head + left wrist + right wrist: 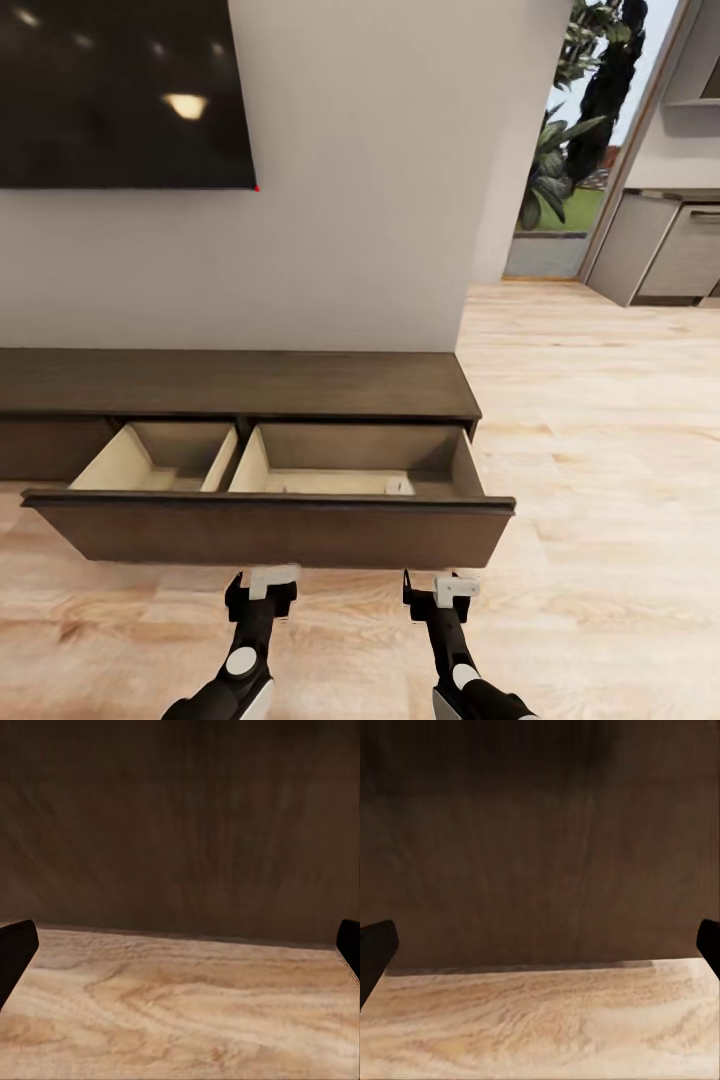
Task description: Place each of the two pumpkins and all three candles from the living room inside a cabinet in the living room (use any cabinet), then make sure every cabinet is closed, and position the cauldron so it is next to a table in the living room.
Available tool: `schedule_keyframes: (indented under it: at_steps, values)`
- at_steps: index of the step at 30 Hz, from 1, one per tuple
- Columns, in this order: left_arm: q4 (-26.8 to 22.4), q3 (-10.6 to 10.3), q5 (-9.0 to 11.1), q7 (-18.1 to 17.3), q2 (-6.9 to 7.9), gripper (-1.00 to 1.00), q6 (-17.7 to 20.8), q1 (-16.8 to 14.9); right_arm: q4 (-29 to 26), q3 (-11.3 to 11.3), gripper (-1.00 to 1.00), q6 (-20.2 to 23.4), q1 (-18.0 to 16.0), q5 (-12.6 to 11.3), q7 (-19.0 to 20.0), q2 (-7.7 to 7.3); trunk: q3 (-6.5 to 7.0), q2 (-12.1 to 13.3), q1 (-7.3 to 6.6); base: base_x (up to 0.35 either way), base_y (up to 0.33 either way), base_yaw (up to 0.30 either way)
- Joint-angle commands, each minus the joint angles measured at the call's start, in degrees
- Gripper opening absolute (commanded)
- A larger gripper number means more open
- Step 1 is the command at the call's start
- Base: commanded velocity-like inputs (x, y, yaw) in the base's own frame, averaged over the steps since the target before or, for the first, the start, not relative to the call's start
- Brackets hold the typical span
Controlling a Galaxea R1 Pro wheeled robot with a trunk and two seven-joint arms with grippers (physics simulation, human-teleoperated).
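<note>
Long, low dark brown wood-grain cabinet (240, 385) against the grey wall, its wide flat-fronted drawer (270, 530) pulled out. Pale interior, two compartments; small pale objects in the right one, too small to identify. Left gripper (262, 585) and right gripper (440, 590) before the front, both spread apart. Pale plank floor (590, 450).

no text, label, brand, number or sign can be read anywhere in these views.
</note>
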Motion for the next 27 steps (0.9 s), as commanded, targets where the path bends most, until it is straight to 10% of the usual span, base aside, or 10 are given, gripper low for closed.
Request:
schedule_keyframes:
  at_steps: [1,27]
  values:
    - [0.0,-0.4,0.6,0.4,0.09,1.00,-0.4,-0.1,0.0,0.5,1.00,-0.1,0.0,-0.2,-0.5,-0.01,-0.05,0.0,0.02,0.310,0.000,0.000]
    - [0.0,-0.4,0.6,0.3,0.06,1.00,-0.5,-0.1,0.0,0.5,1.00,-0.1,0.0,-0.2,-0.5,-0.01,-0.05,0.0,0.02,0.284,0.000,0.000]
